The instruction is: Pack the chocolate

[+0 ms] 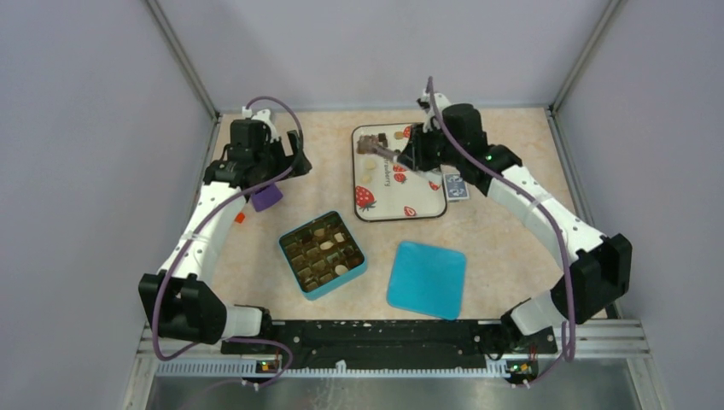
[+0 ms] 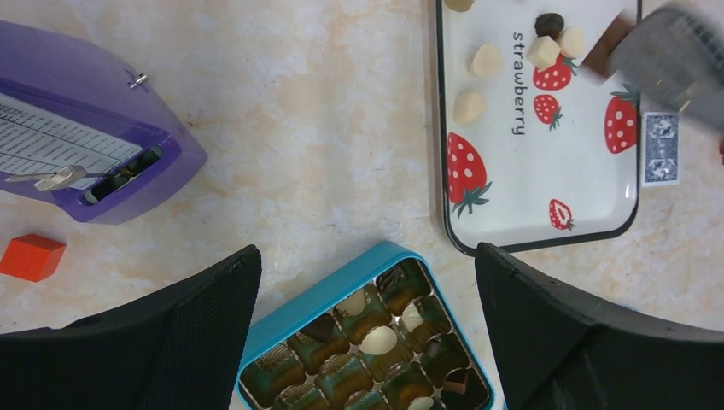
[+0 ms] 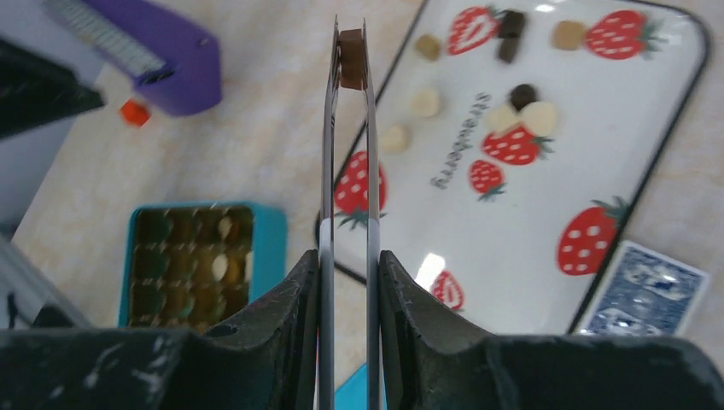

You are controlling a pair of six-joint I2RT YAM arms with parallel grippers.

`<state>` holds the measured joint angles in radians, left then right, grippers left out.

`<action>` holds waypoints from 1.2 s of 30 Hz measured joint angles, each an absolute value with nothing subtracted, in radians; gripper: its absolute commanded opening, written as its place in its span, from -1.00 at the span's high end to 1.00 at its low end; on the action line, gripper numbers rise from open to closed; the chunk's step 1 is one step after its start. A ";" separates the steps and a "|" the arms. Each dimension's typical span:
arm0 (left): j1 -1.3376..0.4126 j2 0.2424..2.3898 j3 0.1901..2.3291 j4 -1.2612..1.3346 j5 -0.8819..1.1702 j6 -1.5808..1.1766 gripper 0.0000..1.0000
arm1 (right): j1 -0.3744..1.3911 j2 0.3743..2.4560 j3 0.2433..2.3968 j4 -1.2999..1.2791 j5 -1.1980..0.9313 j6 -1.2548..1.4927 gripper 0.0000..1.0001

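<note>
My right gripper is shut on thin metal tweezers. The tweezer tips pinch a brown square chocolate, held in the air near the left edge of the strawberry tray. Several loose chocolates lie on the tray. The teal box sits in front of the tray, with some pieces in its cups. My left gripper hovers wide open above the table behind the box, holding nothing.
A teal lid lies right of the box. A purple device and a small orange cube sit at the left. A blue playing card lies by the tray's right edge.
</note>
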<state>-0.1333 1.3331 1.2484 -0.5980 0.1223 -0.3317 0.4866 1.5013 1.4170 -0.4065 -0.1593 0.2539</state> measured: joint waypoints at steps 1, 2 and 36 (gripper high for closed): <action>-0.133 1.333 1.253 -0.598 0.128 -0.336 -0.98 | 0.515 1.480 1.397 -0.407 -0.183 0.247 1.00; -0.133 1.333 1.258 -0.598 0.132 -0.340 -0.98 | 0.545 1.465 1.380 -0.407 -0.206 0.241 1.00; -0.126 1.270 1.330 -0.642 0.051 -0.338 -0.98 | 0.953 1.550 1.244 -0.352 -0.421 0.213 1.00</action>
